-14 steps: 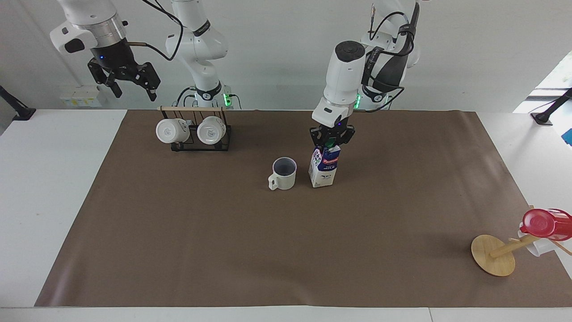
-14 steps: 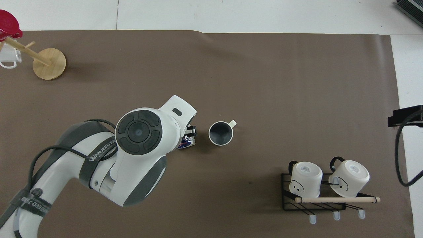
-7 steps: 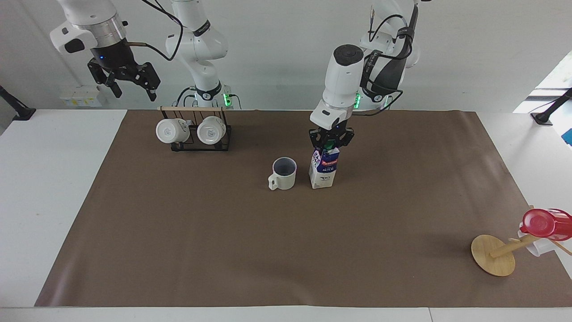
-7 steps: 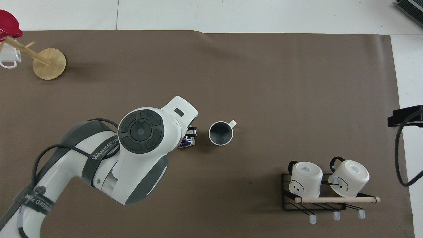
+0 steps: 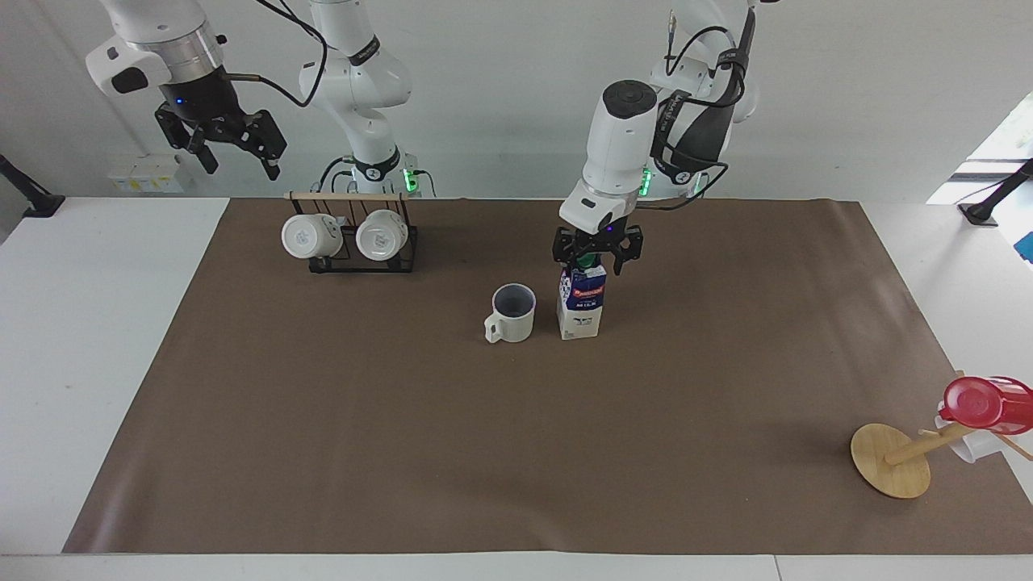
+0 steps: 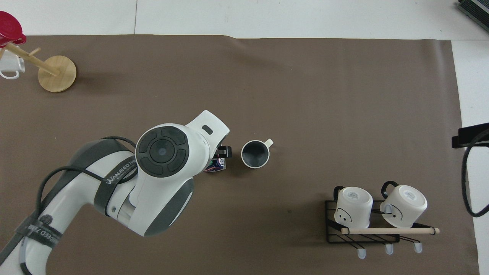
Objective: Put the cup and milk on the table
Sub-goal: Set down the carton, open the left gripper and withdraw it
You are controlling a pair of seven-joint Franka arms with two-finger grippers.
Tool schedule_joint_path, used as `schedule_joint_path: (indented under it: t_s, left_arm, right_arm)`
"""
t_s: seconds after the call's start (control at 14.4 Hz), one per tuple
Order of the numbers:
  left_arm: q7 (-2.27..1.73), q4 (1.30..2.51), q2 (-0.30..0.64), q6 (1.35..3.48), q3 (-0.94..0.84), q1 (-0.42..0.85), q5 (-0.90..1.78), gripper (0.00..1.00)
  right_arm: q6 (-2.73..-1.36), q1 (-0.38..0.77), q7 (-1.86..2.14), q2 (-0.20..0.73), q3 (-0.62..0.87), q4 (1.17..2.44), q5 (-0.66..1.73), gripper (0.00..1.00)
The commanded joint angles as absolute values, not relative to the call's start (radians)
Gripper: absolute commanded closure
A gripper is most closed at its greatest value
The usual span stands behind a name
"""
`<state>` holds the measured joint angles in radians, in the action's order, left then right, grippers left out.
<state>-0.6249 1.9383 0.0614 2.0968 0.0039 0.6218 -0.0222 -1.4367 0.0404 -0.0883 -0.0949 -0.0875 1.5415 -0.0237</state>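
Note:
The milk [image 5: 581, 303] stands upright on the brown paper of the table [image 5: 403, 452], beside the cup [image 5: 512, 313]. The cup is upright with its dark inside showing in the overhead view [image 6: 255, 153]. My left gripper [image 5: 597, 257] is open just above the milk's green cap, fingers spread to either side of the top. In the overhead view the left arm hides most of the milk [image 6: 217, 165]. My right gripper [image 5: 234, 153] is open and empty, raised high above the black mug rack end of the table.
A black wire rack [image 5: 355, 242] with two white mugs stands nearer the robots toward the right arm's end. An upright wooden mug tree [image 5: 896, 460] with a red cup [image 5: 984, 403] stands at the left arm's end, farther from the robots.
My left gripper has opened and let go of the milk, which now stands upright instead of tilted. The right gripper has moved slightly.

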Motion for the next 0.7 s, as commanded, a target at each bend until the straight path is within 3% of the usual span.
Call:
schedule_joint_path:
  t_s: [0.0, 0.35, 0.63]
  left_arm:
    - [-0.618, 1.898, 0.051, 2.07, 0.018, 0.63, -0.046, 0.0]
    - [-0.615, 1.749, 0.032, 1.843, 0.034, 0.621, -0.043, 0.0]
    - [-0.436, 1.7, -0.021, 1.703, 0.035, 0.514, -0.043, 0.0]
  right_arm:
    - [-1.428, 0.029, -0.075, -0.072, -0.081, 1.512, 0.003, 0.0]
    - [-1.434, 0.041, -0.078, -0.081, -0.08, 1.523, -0.002, 0.0]
    - [-1.434, 0.041, -0.077, -0.074, -0.08, 1.517, -0.012, 0.0]
